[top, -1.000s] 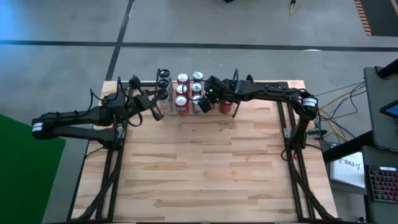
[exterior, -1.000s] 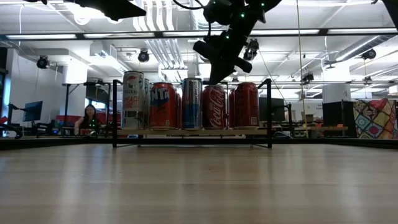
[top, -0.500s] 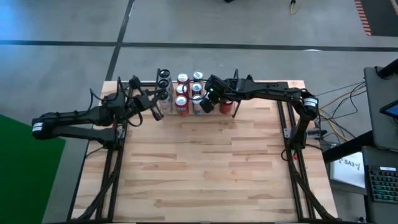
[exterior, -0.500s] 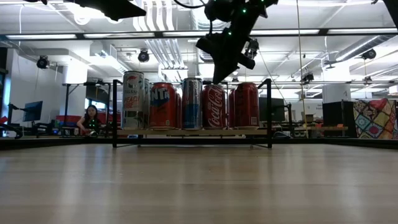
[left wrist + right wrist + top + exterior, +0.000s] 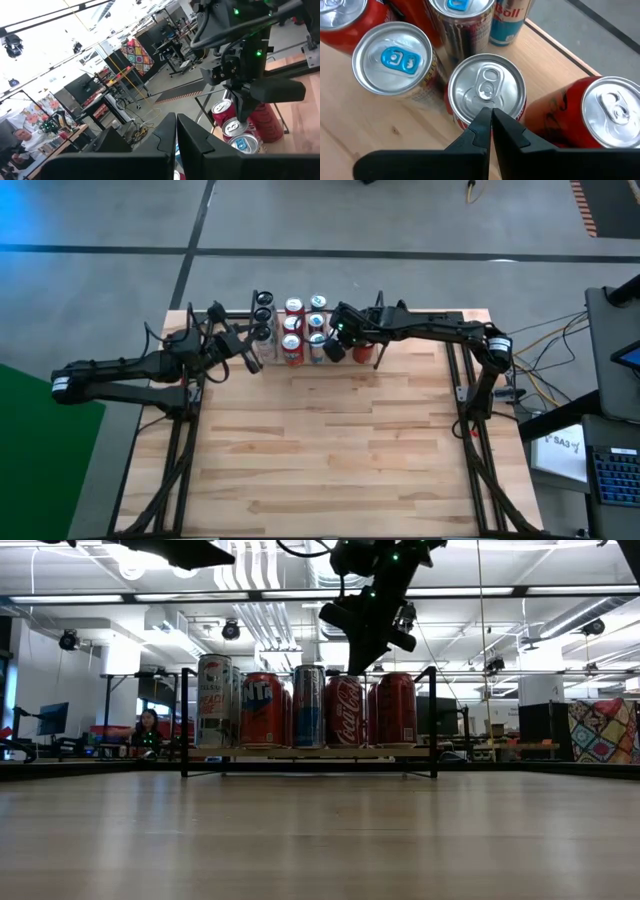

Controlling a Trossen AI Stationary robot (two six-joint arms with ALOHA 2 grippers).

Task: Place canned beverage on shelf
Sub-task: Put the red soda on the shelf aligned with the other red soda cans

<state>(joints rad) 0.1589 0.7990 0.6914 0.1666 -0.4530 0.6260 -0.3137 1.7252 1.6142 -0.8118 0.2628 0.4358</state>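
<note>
The right gripper (image 5: 490,122) hangs directly above a red can (image 5: 486,92) standing upright on the shelf (image 5: 308,752) along the table's (image 5: 330,450) far edge, fingers pressed together and empty, their tips just over the can's lid. The can's long axis is vertical, straight below the fingers, in the front row beside other cans. The left gripper (image 5: 175,135), also pressed shut and empty, waits near the shelf's left end, farther from that can.

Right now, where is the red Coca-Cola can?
In the low view the Coca-Cola can stands on the shelf, between a blue-and-silver can and another red can, right under the shut right gripper.
</note>
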